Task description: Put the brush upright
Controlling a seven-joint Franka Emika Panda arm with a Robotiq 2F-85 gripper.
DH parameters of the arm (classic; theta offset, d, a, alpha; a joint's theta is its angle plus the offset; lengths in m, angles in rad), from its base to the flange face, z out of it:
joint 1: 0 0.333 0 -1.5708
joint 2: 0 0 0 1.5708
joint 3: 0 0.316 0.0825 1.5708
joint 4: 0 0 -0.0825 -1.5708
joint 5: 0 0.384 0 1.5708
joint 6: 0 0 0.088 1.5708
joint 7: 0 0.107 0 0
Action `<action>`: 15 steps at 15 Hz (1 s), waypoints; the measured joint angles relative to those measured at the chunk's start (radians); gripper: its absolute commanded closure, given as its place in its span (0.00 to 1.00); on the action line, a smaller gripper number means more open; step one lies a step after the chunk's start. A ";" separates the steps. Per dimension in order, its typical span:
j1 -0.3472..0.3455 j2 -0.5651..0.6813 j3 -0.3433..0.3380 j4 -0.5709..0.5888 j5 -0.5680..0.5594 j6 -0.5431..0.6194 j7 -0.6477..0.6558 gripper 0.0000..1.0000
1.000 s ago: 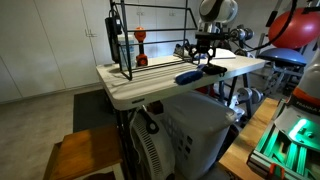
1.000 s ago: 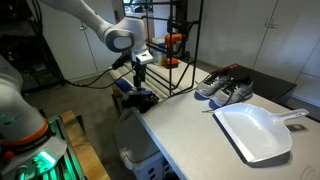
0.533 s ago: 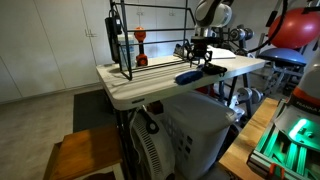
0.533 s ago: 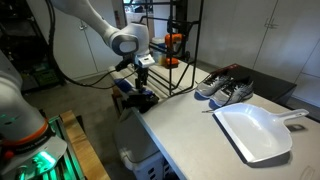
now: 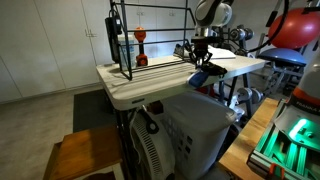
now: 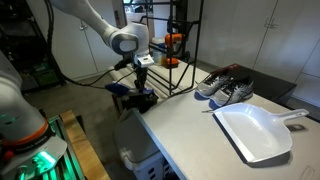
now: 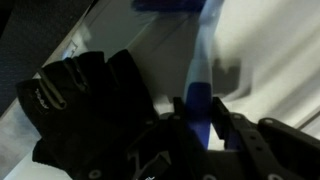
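The dark-blue brush runs up the wrist view between the jaws, its blocky end at the top edge. My gripper is shut on its narrow part. In both exterior views the gripper points down near the table's end. The brush hangs tilted in it just over the tabletop. How much of the brush still touches the table I cannot tell.
A black glove-like object lies right beside the brush. A black wire rack with a red-orange round-topped object stands at the back. Grey shoes and a white dustpan lie on the white table.
The jaws went from open to shut on the brush. The brush, earlier lying flat on the table, now sits tilted with one end raised.
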State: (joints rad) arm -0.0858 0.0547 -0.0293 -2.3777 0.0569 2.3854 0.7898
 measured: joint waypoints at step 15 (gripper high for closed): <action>0.057 -0.287 -0.002 -0.239 0.529 0.391 -0.273 0.92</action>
State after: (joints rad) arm -0.0283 -0.2323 -0.0316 -2.6172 0.5854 2.7764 0.5167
